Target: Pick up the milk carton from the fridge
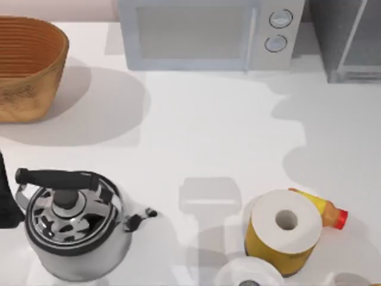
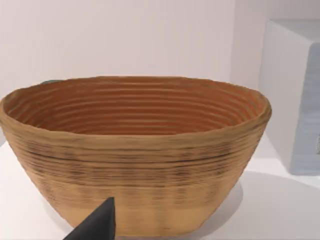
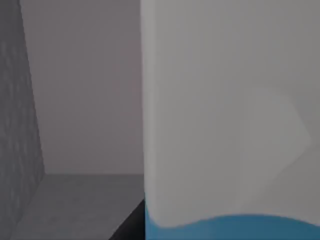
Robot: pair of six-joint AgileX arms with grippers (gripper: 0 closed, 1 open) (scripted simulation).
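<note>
Milk carton is seen close in the right wrist view: smooth white face, sky-blue band along its lower edge, standing inside the fridge on a matte grey floor beside a speckled grey wall. Fridge is set at the table's far right corner, beside the boxy microwave. Ribbed woven basket is faced by the left wrist. Whether either gripper is open or closed cannot be told. Open tabletop is left mid-table.

White table (soft shadows), pale wall
</note>
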